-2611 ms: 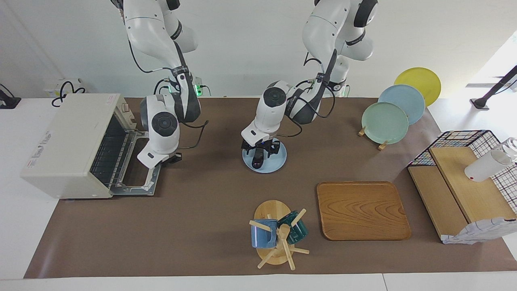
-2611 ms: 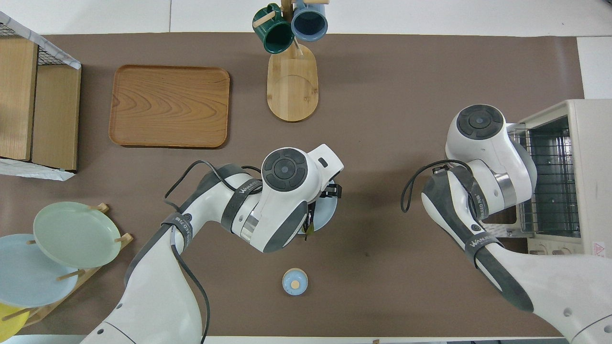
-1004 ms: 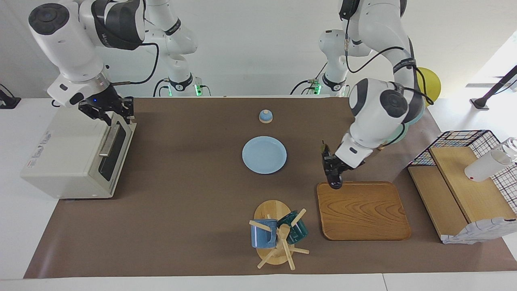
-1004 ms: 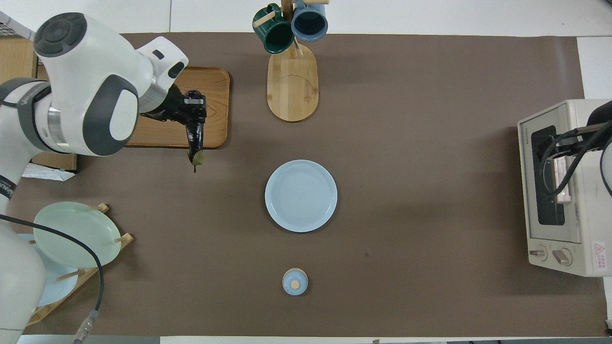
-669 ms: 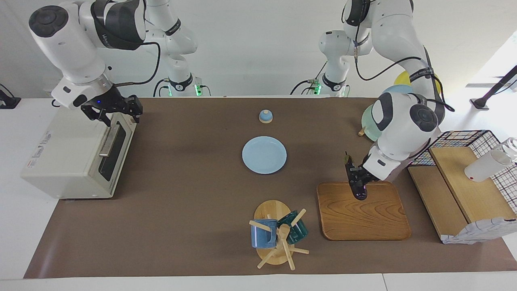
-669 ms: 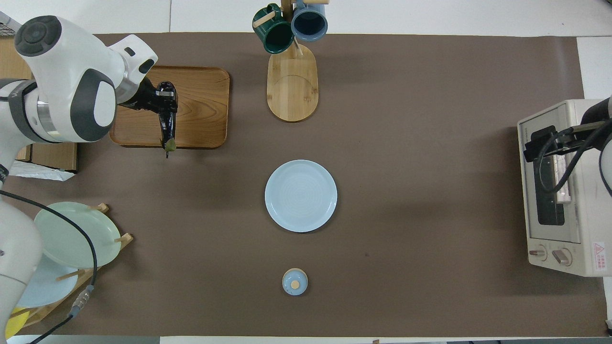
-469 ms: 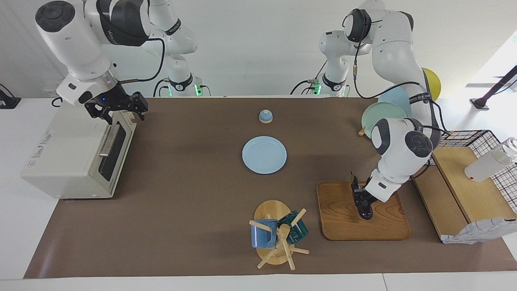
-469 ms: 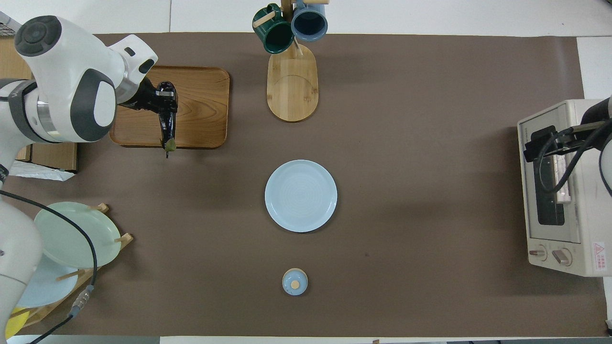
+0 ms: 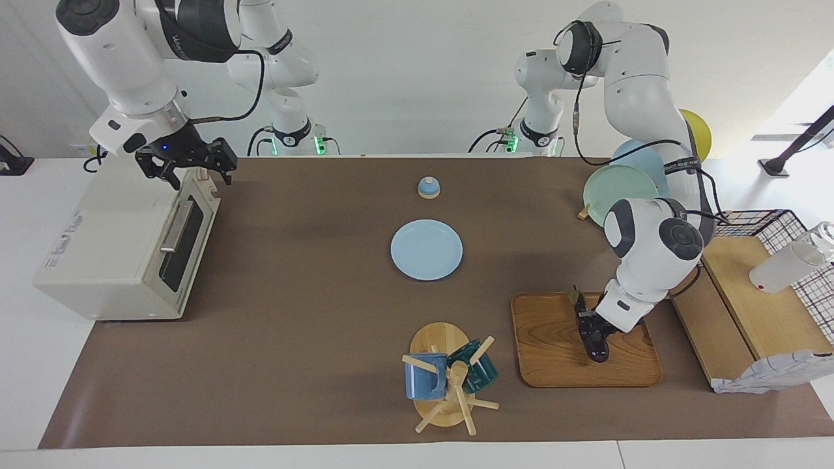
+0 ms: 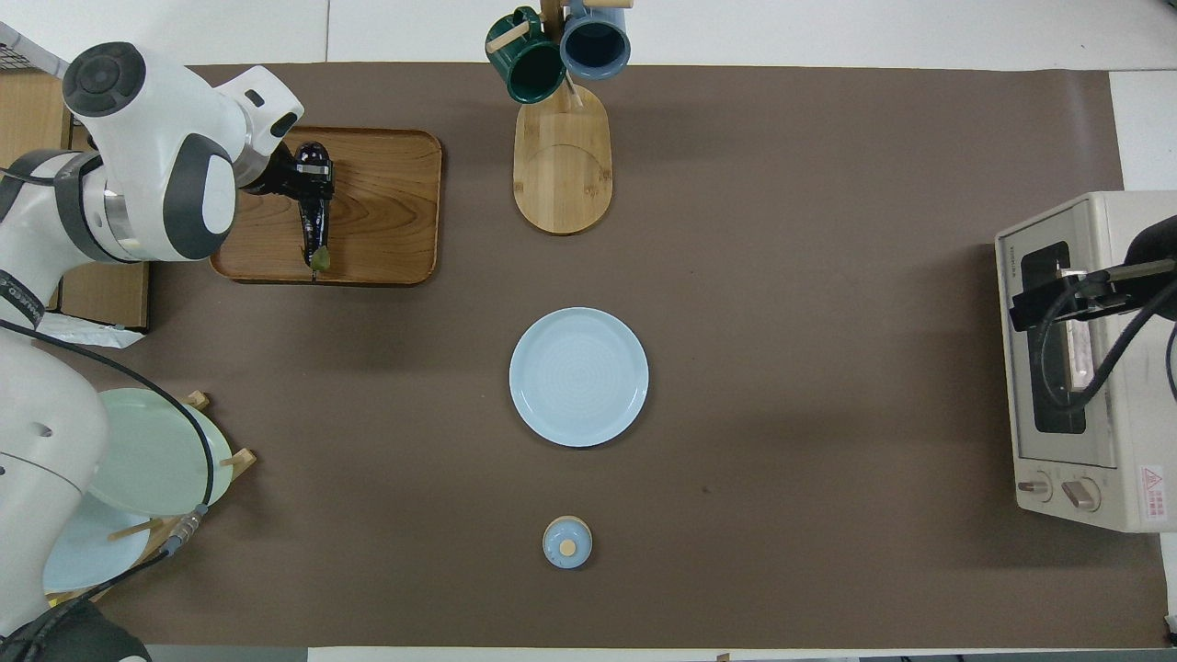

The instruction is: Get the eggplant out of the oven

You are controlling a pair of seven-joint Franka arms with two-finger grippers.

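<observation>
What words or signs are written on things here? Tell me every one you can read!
"WANJEO" (partly readable): band on the left arm.
Small brand word: top of the oven door, too small to read.
Red warning triangle sticker with tiny text: oven by the knobs, unreadable.
Printed logo: oven's top panel, too blurred to read.

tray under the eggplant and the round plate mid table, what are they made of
Tray: looks like wood with a smooth finish, going by its brown swirling grain. Plate: pale blue, probably glazed ceramic, though plastic cannot be ruled out; faint concentric rings show in the overhead view.
</observation>
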